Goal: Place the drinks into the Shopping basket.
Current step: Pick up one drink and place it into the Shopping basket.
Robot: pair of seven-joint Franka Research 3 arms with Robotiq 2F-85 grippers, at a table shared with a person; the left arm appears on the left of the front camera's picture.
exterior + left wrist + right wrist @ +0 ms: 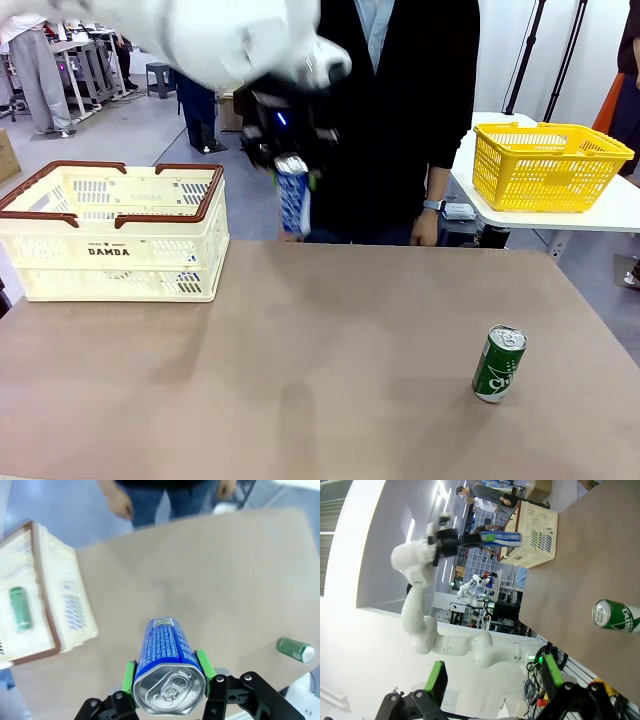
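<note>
blue can [167,652] clamped between the left jaws, held aloft

Site type: robotics lab / test hall w/ mock-retail props.

Evidence, front view:
- Open hall w/ grey floor [130,130].
- Workbenches w/ equipment [85,55] and a standing person [40,70] at 10 o'clock.
- Black stand legs [525,55] at 1 o'clock.
- White side table [610,220] w/ yellow mesh basket [545,165] at 2 o'clock.
- Shopping basket [110,250] on brown worktable [300,380] at 9 o'clock.

Evidence, right wrist view:
- White left arm [420,615].
- Cable bundle [547,652] at 4 o'clock.
- What looks like a white humanoid robot [475,586], small, in bkgd near centre.
</note>
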